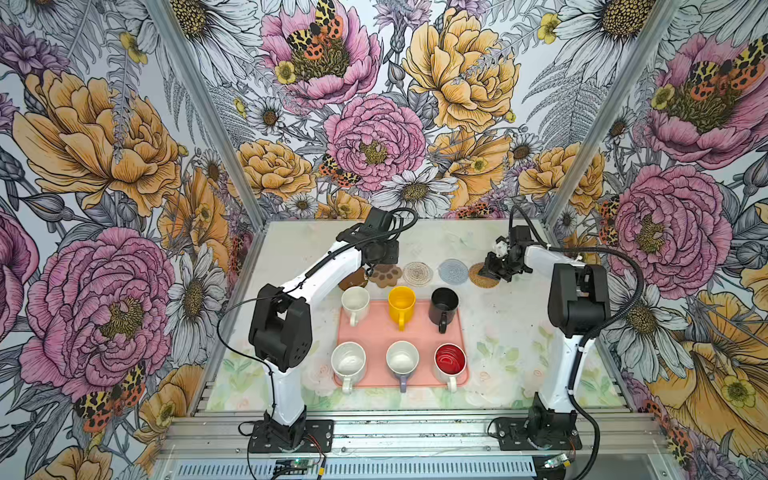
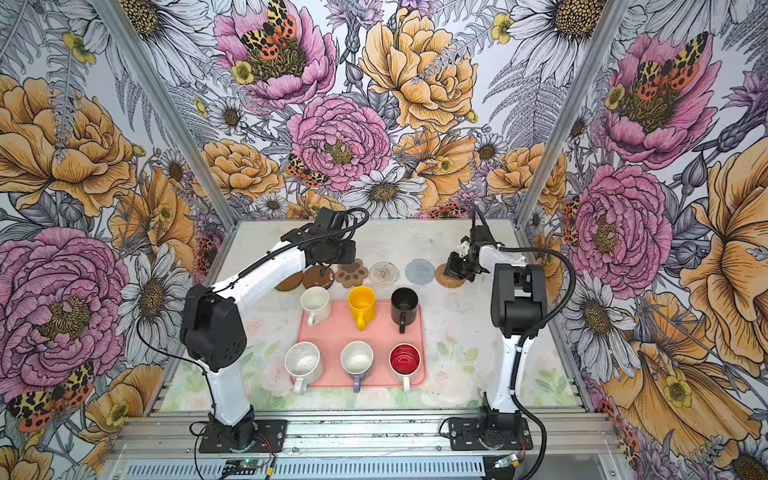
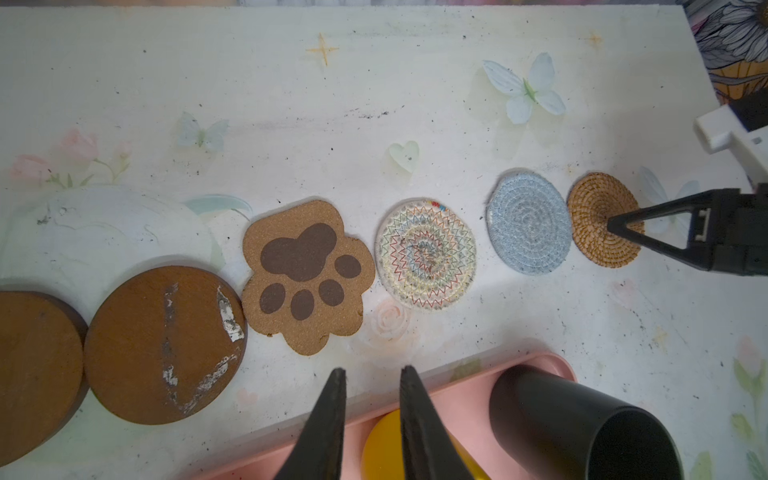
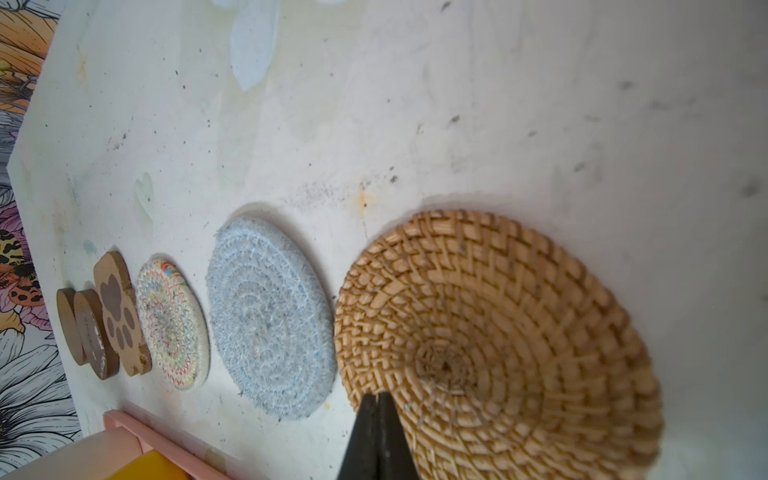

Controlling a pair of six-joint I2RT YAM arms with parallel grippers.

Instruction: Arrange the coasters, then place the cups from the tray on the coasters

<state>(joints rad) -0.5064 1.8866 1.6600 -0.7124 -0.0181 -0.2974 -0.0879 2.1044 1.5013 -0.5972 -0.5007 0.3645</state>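
Broadly, pale floral table [image 1: 490, 332] beneath two white-and-black arms. Midway between the left and right edges, nearer the front edge: salmon-pink tray [image 1: 376, 332], carrying all six cups upright in two rows of three, handles toward the front edge.

Back row, left to right: back-left white mug [image 1: 355, 299], yellow mug [image 1: 402, 303], black mug [image 1: 444, 305]. Front row: front-left white mug [image 1: 348, 359], lavender mug [image 1: 402, 359] with white inside, red-lined white mug [image 1: 450, 359].

Past the tray's far rim, toward the back edge: six coasters lying flat in one left-to-right row. Starting nearest the left edge: plain brown disc [image 3: 37, 370], scuffed brown disc [image 3: 162, 345] and tan paw coaster [image 3: 305, 276], edge to edge. Then, with small gaps: patterned disc [image 3: 426, 253], pale blue woven disc [image 3: 528, 222], rattan disc [image 3: 594, 216].

Left gripper [image 3: 372, 370] held over the strip of table between the tray's far rim and the paw coaster, jaws a little apart, nothing between them. Right gripper [image 4: 377, 395] with jaws closed together, tips down on the rattan disc, gripping nothing.
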